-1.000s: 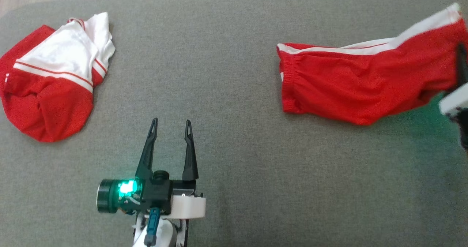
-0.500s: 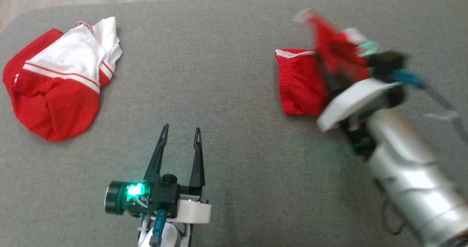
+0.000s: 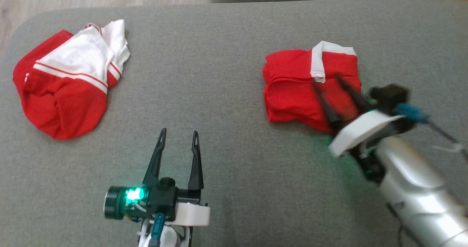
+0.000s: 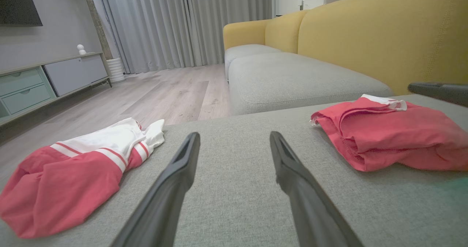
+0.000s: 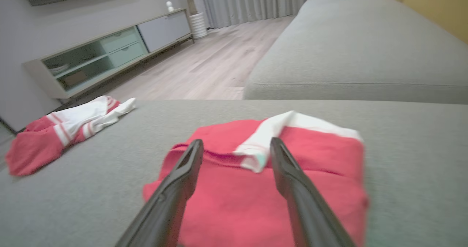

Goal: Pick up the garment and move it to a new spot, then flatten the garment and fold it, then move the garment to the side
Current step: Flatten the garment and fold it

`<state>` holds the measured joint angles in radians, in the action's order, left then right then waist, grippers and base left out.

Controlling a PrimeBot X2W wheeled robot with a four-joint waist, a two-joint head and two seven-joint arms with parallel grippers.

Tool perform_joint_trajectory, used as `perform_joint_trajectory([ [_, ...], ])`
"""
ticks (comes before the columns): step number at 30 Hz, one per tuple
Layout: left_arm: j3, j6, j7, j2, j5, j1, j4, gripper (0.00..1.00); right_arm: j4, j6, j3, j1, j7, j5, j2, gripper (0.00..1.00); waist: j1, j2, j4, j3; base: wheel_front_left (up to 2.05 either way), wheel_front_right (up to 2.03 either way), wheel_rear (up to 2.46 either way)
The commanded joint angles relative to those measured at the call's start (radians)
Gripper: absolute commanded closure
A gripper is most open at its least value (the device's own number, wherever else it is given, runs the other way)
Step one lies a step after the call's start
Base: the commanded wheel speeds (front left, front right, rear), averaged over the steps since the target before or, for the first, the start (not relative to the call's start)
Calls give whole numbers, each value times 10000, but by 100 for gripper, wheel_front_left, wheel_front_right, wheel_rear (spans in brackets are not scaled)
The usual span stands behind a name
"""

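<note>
Grey sofa seat [image 3: 226, 75] with a folded red garment [image 3: 289, 93]; right tool [image 3: 326, 80], wide and empty over it, should pinch all layers to shift it; left tool [image 3: 179, 131] wide, apart from it.

- The garment [image 3: 292, 89] is a pair of red shorts, folded over on itself into a compact, roughly square bundle of several layers.
- It lies flat on the grey cushion [image 3: 226, 56], on the cushion's right half as the head view shows it, toward its far edge.
- A white strip [image 3: 317, 62] runs along the bundle's far right edge, then turns down across the red cloth and ends loose.
- Stacked fold edges show along its left side, and the top layer is slightly rumpled.
</note>
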<state>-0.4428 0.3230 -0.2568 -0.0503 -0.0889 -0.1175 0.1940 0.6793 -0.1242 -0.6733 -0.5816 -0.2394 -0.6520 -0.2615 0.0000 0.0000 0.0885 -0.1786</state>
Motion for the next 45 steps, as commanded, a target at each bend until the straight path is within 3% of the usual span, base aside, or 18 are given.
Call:
perform_joint_trajectory([
  [1, 344, 68, -49, -13, -64, -62, -333, 0, -268, -65, 155, -53, -131, 75, -62, 58, 0, 0, 15, 7, 0, 0, 0],
  [2, 334, 56, -49, -12, -55, -47, -354, 0, -207, -65, 315, -33, -132, 188, -182, 100, 0, 0, 44, 0, 0, 0, 0],
  [8, 297, 34, -49, -9, -44, -130, -358, 0, 734, -65, 396, -521, 761, 1156, -694, 100, 0, 0, 335, -187, 0, 0, 0],
  [15, 211, 58, -49, -4, -105, -301, -355, 0, 1935, -65, 253, -1340, 1211, 1573, -227, 100, 0, 0, 601, -537, 0, 0, 0],
  [18, 200, 67, -49, -3, -126, -367, -359, 0, 2177, -65, 188, -1777, 1059, 1400, 139, 100, 0, 0, 623, -694, 0, 0, 0],
  [21, 127, 79, -49, -1, -78, -580, -400, 0, 2236, -65, 335, -2724, 55, 1596, 453, 100, 0, 0, 664, -912, 0, 0, 0],
  [26, 182, 198, -49, -1, -65, -615, -590, 0, 1440, -65, 890, -2711, -213, 1921, 809, 100, 0, 0, 542, -782, 0, 0, 0],
  [27, 289, 258, -49, 0, -169, -507, -684, 0, 516, -65, 1434, -2038, -218, 2086, 730, 78, 0, 0, 440, -600, 0, 0, 0],
  [28, 346, 261, -49, 0, -250, -432, -705, 0, 6, -65, 1748, -1552, -219, 2164, 690, 15, 0, 0, 381, -482, 0, 0, 0],
  [29, 408, 264, -49, 0, -300, -345, -703, 0, -491, -65, 2065, -998, -219, 2235, 656, 0, 0, 0, 311, -343, 0, 0, 0],
  [37, 1123, 173, -49, -20, -405, 553, -913, 0, -3967, -65, 4310, 3144, -222, 3581, 733, 0, 0, 0, -430, 814, 0, 0, 0],
  [45, 1580, -139, -49, -24, -404, 1493, -1004, 0, -4893, -65, 5440, 5120, -223, 3809, 952, 0, 0, 0, -600, 1779, 0, 0, 0],
])
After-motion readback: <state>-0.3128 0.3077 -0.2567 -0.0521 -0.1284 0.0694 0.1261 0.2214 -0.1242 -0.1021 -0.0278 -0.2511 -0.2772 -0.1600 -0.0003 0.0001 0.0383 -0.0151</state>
